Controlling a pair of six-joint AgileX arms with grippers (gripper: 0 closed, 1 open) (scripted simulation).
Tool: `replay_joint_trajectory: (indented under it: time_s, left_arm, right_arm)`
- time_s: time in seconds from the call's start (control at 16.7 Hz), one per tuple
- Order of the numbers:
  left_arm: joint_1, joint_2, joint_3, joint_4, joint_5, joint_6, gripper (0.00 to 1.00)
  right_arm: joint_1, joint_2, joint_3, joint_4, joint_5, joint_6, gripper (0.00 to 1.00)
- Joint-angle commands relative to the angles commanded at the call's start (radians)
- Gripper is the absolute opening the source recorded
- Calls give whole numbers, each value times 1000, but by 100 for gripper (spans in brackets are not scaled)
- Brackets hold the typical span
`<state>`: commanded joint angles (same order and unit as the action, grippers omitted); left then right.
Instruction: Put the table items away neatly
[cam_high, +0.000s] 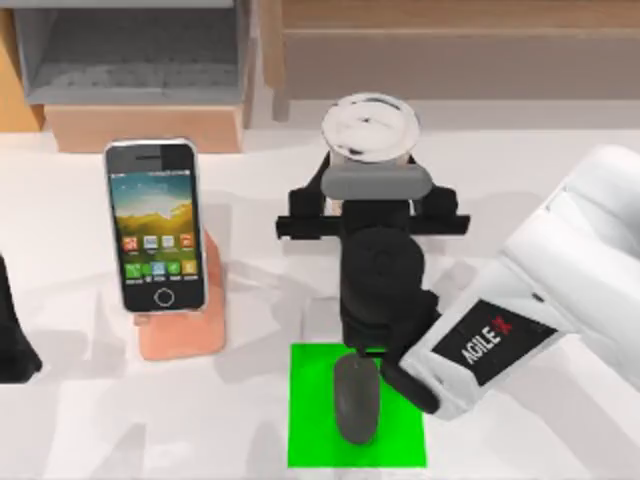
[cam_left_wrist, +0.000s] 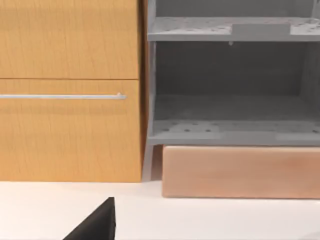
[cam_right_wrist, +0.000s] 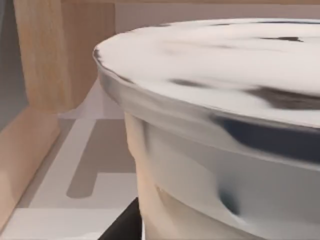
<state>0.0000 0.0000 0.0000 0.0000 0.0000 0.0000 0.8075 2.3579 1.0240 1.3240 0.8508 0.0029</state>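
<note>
The milk-tea cup (cam_high: 370, 125) stands upright at the back middle of the table (cam_high: 80, 420), its white lid facing up. My right gripper (cam_high: 373, 172) reaches it from the front and is shut on its clear wall (cam_right_wrist: 200, 165); one dark finger (cam_right_wrist: 127, 225) lies against the cup's side. The smartphone (cam_high: 155, 225) leans with its screen up on the salmon-pink stand (cam_high: 185, 320) at the left. The dark grey mouse (cam_high: 356, 398) lies on the bright green square (cam_high: 355, 405) at the front middle, partly under my right arm. My left gripper (cam_high: 12, 335) is parked at the left edge.
A grey open shelf (cam_high: 130, 50) on a salmon base (cam_left_wrist: 240, 172) stands at the back left, beside a wooden cabinet (cam_left_wrist: 70, 90) with a metal handle. A wooden wall (cam_high: 460, 50) runs along the back right, close behind the cup.
</note>
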Motion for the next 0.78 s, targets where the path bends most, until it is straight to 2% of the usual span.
replay_joint_trajectory:
  time_s: [0.06,0.12,0.78]
  left_arm:
    - [0,0,0,0,0,0,100]
    - [0,0,0,0,0,0,100]
    - [0,0,0,0,0,0,100]
  right_arm:
    - [0,0,0,0,0,0,2]
    - [0,0,0,0,0,0,0]
    - [2,-24,-5,-19,0,2,0]
